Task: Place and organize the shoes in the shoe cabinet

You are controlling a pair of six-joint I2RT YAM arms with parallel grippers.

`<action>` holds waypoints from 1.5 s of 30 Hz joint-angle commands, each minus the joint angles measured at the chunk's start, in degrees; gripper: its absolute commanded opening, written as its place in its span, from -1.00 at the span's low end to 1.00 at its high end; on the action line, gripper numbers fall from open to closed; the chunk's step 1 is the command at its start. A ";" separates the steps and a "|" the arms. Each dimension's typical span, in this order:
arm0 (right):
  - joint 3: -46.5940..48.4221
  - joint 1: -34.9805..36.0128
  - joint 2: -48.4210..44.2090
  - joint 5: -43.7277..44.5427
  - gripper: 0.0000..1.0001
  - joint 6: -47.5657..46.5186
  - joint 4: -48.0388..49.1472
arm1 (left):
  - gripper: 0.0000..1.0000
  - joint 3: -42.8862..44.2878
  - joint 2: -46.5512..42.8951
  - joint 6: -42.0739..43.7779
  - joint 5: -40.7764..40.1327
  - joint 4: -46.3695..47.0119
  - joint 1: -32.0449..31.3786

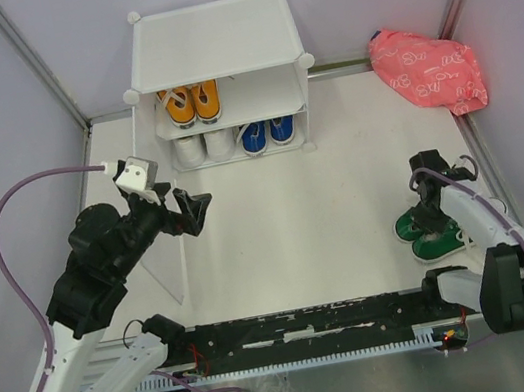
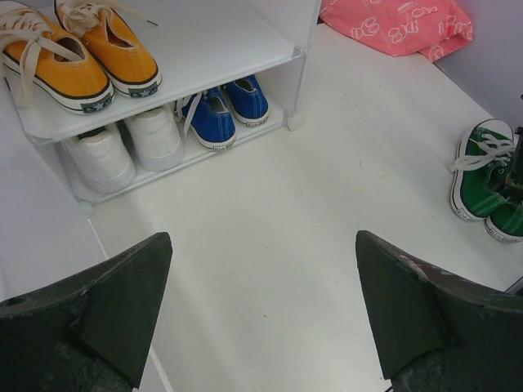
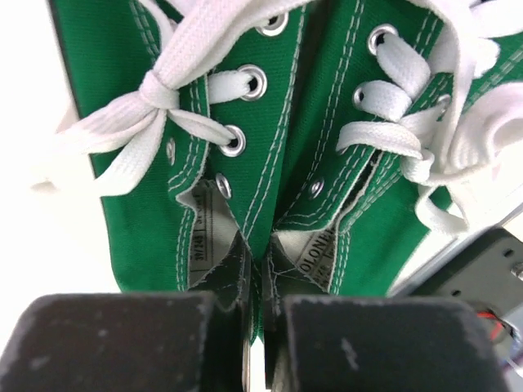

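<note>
Three pairs already sit in the shoe cabinet (image 1: 214,37) at the far centre of the table: the orange pair (image 1: 191,104) on the left of the upper shelf, the white pair (image 1: 205,147) and blue pair (image 1: 266,134) side by side below. The green pair (image 1: 431,232) lies well apart from it, near the right edge.

The right gripper (image 3: 255,269) is down on that pair with its fingers drawn narrow, pinching the two inner collars together so that both shoes hang on one grip. The left gripper (image 2: 263,241) hovers at the left with its fingers spread wide, holding nothing, just beside the swung-open front panel (image 1: 170,263).

The free place looks to be the right half of the upper shelf. The main risk is the hold itself: only thin canvas is clamped, so one shoe could slip free or both could swing during the carry. Loose laces (image 3: 147,122) might snag on the shelf edge. Entering too far left could knock the orange pair, and a tilted release would leave the shoes askew.
</note>
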 commanded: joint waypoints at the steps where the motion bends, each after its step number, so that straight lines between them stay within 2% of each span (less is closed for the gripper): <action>1: -3.60 1.73 -4.42 -6.50 -0.96 -3.38 12.62 | 0.98 0.04 -0.09 -1.23 1.15 2.90 0.10; 4: -1.56 9.87 -4.79 -6.98 -0.96 -3.38 14.79 | 0.98 0.53 -0.22 -1.20 0.95 2.50 0.12; 7: 3.56 21.59 -2.85 -3.71 -0.96 -2.98 15.85 | 0.98 1.20 -0.29 -0.89 0.51 2.11 0.13; 11: 12.19 35.82 4.25 -0.66 -0.96 -6.01 18.02 | 0.98 2.17 -0.13 -0.66 0.12 1.78 0.12; 17: 26.98 49.66 19.65 2.69 -0.96 -16.62 18.82 | 0.98 3.22 -0.10 -0.47 -0.14 1.09 0.12; 22: 31.22 52.80 28.36 3.16 -0.96 -20.21 19.44 | 0.98 3.31 -0.63 -0.54 -0.53 0.25 0.05; 23: 31.23 53.20 29.47 3.92 -0.84 -20.25 18.91 | 0.98 3.31 -0.70 -0.46 -0.71 0.09 0.09; 24: 31.42 53.55 30.31 4.54 -0.59 -20.22 18.19 | 0.98 3.36 -0.83 -0.38 -0.86 -0.18 0.12; 25: 31.68 54.17 30.83 5.70 -0.20 -20.04 16.99 | 0.98 3.52 -0.85 -0.21 -1.09 -0.48 0.12; 27: 32.06 55.78 30.39 8.33 0.24 -20.08 15.87 | 0.98 3.79 -0.73 0.22 -1.30 -0.94 0.12; 29: 33.12 57.56 29.59 11.22 0.43 -20.80 14.81 | 0.98 3.84 -0.50 0.48 -1.36 -1.01 0.09; 33: 35.94 59.51 29.44 11.18 0.51 -21.96 12.88 | 0.98 3.60 0.22 0.49 -0.82 -0.64 0.10; 37: 34.61 59.63 29.15 9.29 0.49 -20.43 13.58 | 0.98 2.87 0.22 0.13 -0.50 -0.39 0.10; 45: 30.98 58.83 29.66 12.10 0.40 -19.38 15.82 | 0.98 2.17 -0.17 -0.05 -1.29 -0.69 0.11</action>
